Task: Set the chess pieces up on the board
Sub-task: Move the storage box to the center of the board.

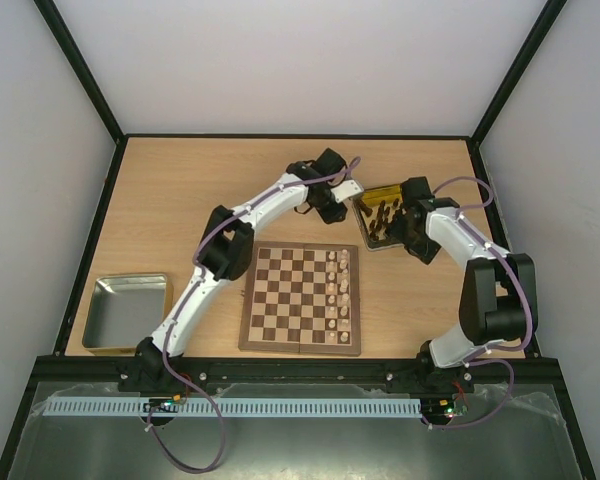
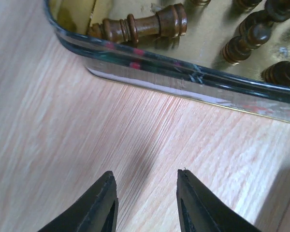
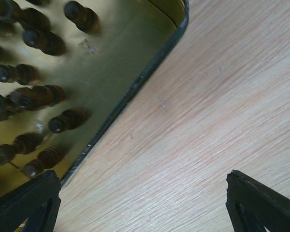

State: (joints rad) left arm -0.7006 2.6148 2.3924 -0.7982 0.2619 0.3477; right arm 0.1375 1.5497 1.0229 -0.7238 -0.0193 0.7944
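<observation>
A grey tin [image 1: 128, 310] sits at the worktop's near-left corner. The board [image 1: 280, 300] lies at the middle of the near edge, with pale chess pieces [image 1: 338, 285] standing in 2 rows along its right side. Beyond it, the left gripper [image 2: 147, 176] hovers over bare worktop just beside the yellow tray [image 2: 183, 77], jaws partly apart, holding nothing. Dark chess pieces [image 3: 36, 96] lie in the tray. The right gripper [image 3: 142, 175] gapes wide and empty across the tray's edge.
</observation>
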